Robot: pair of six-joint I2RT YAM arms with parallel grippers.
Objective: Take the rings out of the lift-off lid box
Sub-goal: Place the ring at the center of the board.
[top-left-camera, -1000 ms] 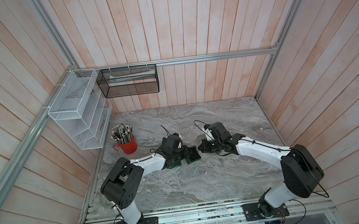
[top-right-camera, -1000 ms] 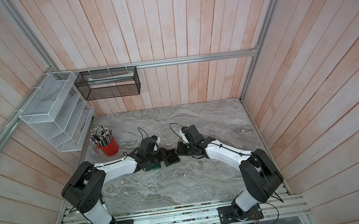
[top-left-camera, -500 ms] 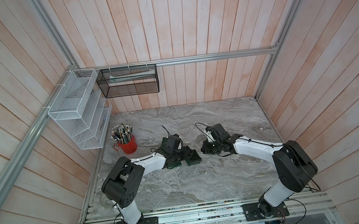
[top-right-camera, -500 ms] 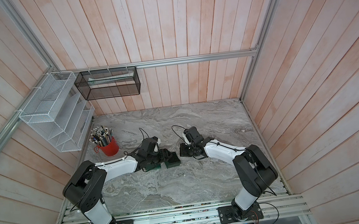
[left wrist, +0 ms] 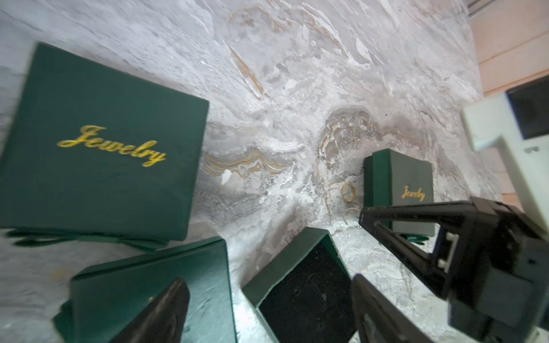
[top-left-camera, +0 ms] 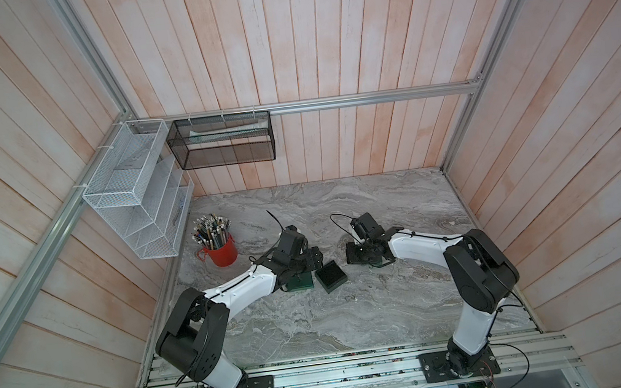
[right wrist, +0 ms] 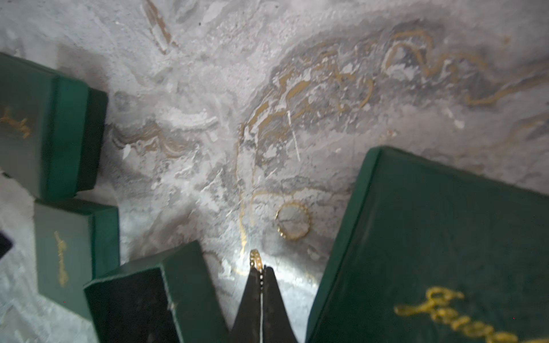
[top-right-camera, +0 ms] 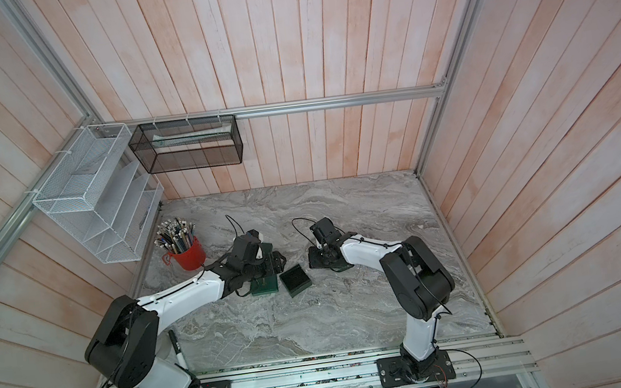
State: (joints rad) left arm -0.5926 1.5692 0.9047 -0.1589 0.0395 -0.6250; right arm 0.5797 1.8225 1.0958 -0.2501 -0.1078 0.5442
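The lift-off lid box's base lies open and tilted on the marble, its black lining showing no ring inside. My left gripper is open, one finger over a green lid, the other finger past the base's far side. My right gripper is shut on a thin gold ring standing on edge between its tips, just above the table. A second ring lies flat on the marble ahead of it, also seen as the ring in the left wrist view.
Closed green "Jewelry" boxes lie around: a large box by my left gripper and another box beside my right gripper. A small white scrap lies between them. A red pencil cup stands at the left, wire racks above it.
My left gripper has opened and let go of the box base. My right gripper has moved down with the ring, staying shut.
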